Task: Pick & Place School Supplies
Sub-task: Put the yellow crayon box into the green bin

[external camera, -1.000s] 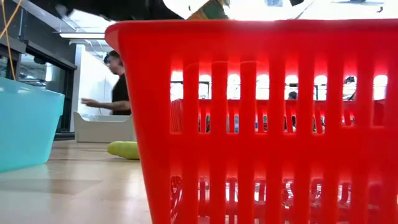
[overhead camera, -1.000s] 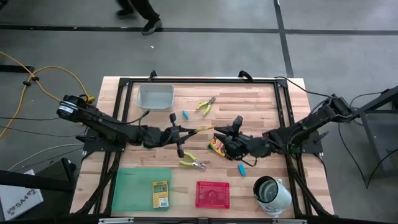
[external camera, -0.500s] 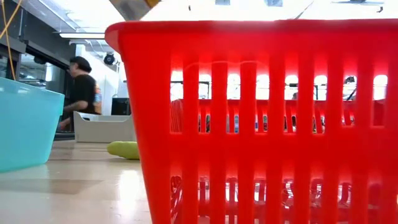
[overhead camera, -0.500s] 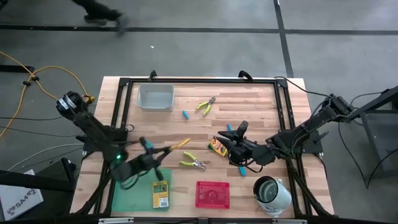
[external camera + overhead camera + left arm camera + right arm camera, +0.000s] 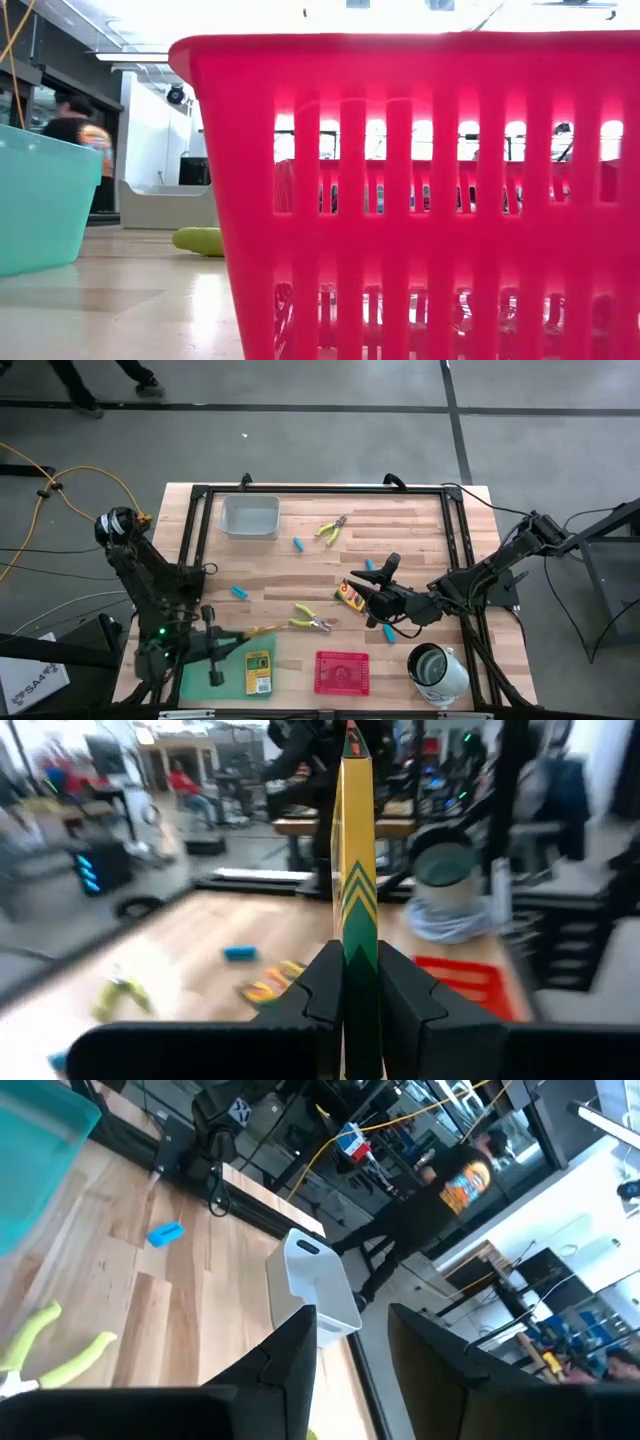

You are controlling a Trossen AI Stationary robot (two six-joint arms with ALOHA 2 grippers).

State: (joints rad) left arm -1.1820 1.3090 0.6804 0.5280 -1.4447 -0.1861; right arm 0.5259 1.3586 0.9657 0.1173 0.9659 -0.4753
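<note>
While your left gripper [image 5: 232,641] hangs over the green tray [image 5: 200,660] at the table's front left, its fingers [image 5: 322,988] are clamped on a yellow crayon box [image 5: 356,870], held edge-on. A second crayon box [image 5: 259,671] already lies flat in that tray. Your right gripper [image 5: 381,598] sits mid-table with its fingers [image 5: 291,1350] spread, gripping nothing, right beside a third crayon box [image 5: 349,595] and close to a blue piece [image 5: 388,631] on the wood. More blue pieces sit at [image 5: 240,592] and [image 5: 297,544]. One pair of pliers [image 5: 311,622] lies near the middle, another [image 5: 332,531] farther back, near the grey tray [image 5: 250,516]. The red tray [image 5: 342,671] and the cup [image 5: 437,668] are along the front edge.
</note>
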